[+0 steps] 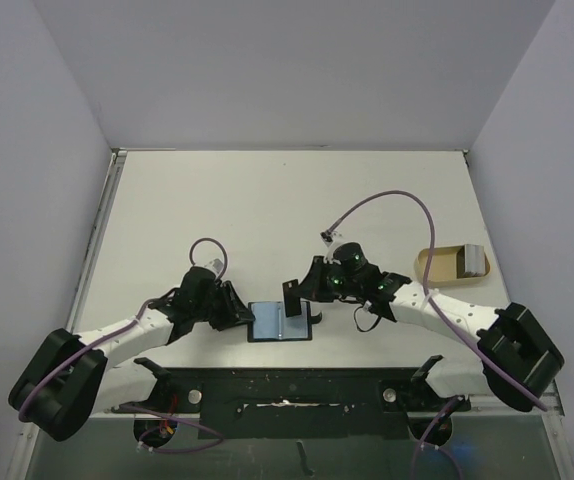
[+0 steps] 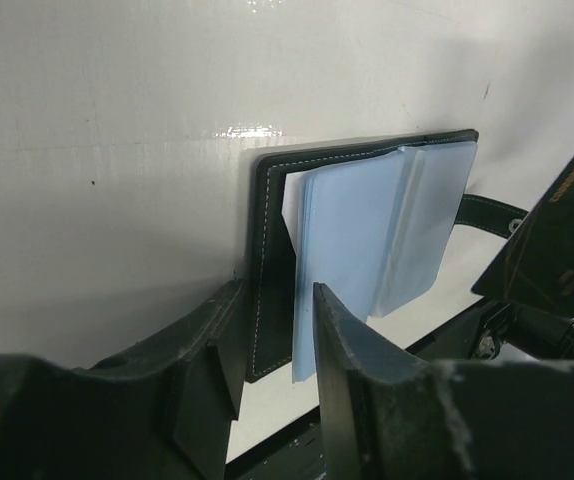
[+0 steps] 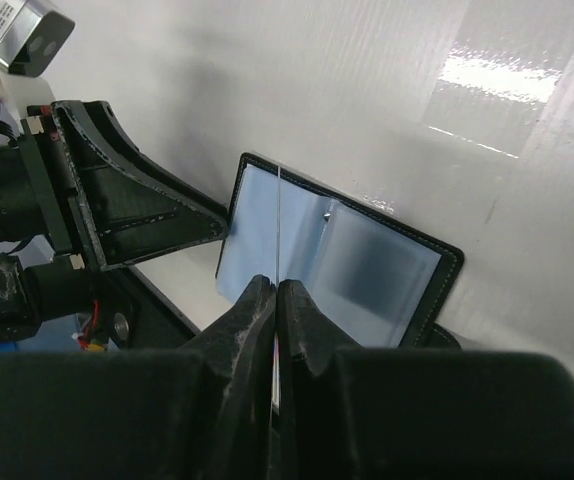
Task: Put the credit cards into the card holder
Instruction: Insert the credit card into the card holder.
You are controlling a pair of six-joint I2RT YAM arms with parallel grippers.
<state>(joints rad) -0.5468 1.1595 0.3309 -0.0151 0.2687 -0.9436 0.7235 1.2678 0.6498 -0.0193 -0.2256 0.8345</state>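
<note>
Bright, even overhead light; white glare patches on the glossy white counter [image 3: 487, 75] in both wrist views; shadows soft and faint; close black fingers [image 2: 347, 370] blurred out of focus; top view sharp

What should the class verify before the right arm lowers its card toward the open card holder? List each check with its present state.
1. Right gripper shut on the card: ok, the card is pinched edge-on between the fingers.
2. Card holder lying open on the table, blue sleeves facing up: ok.
3. Left gripper straddling the holder's edge on the left arm's side: ok.
4. Left gripper clamped firmly enough to keep the holder in place: cannot tell.
5. Card's lower edge lined up with a sleeve opening: cannot tell.
6. Card apart from the left gripper: ok.
</note>
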